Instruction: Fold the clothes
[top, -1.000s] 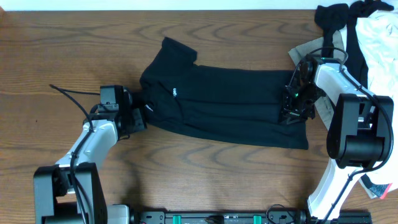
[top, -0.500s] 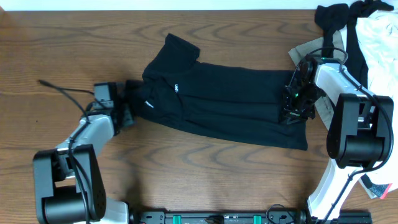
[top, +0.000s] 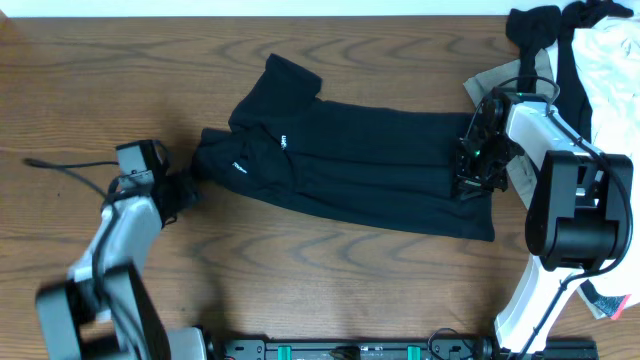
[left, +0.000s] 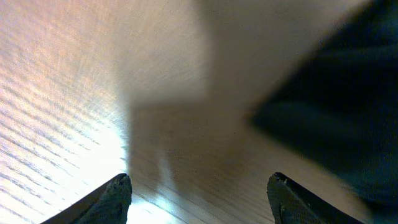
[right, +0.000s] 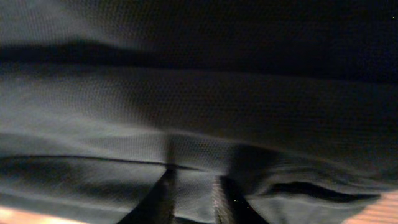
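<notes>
- A pile (top: 605, 55) of white and black clothes lies at the table's (top: 100, 80) far right corner, with a tan cloth (top: 497, 78) spilling from it towards the right arm.
- The tan cloth lies just beside the shirt's (top: 370, 165) right end, partly under the right arm.
- A thin cable (top: 60, 164) trails from the left wrist across bare wood to the left.
- The black shirt lies flat across the middle of the table, its long axis left to right, with the collar end at the left and one sleeve pointing to the far edge.
- The right gripper (top: 478, 172) sits on the shirt's right edge. In the right wrist view its fingers (right: 163, 198) are drawn close together with black fabric pinched between them.
- The left gripper (top: 178, 190) is just left of the shirt's left edge. In the left wrist view its fingers (left: 112, 198) stand wide apart over blurred wood, holding nothing.
- Bare wood runs along the near edge, the far edge and the whole left side.
</notes>
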